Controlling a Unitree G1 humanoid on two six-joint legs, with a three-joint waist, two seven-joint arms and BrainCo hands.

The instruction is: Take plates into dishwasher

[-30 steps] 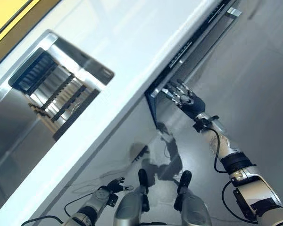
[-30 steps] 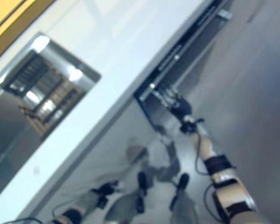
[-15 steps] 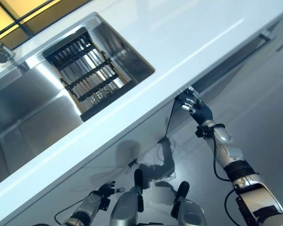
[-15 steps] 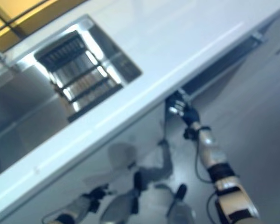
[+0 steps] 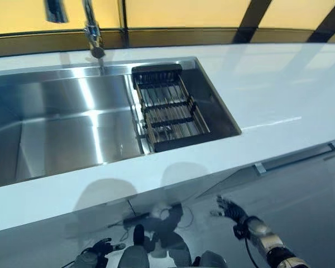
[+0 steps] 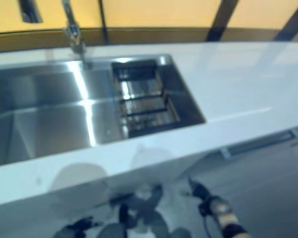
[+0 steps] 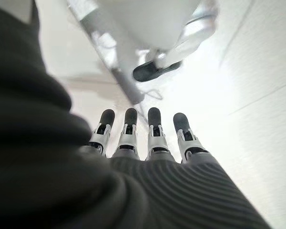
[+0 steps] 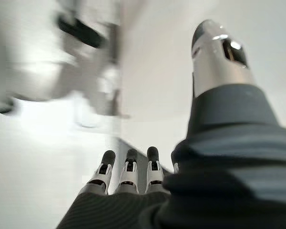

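Hanging relaxed and empty below the white counter point(image 5: 257, 95), right hand point(image 5: 230, 209) and left hand point(image 5: 96, 249) suggest no plate is reachable; none shows near the sink point(image 5: 61, 128).

The left hand point(image 7: 148, 143) shows its dark ribbed cover filling the near corner and a row of silver, dark-tipped fingers point(image 7: 154, 131) held straight and side by side, holding nothing, with the pale floor point(image 7: 257, 71) spreading out beyond them
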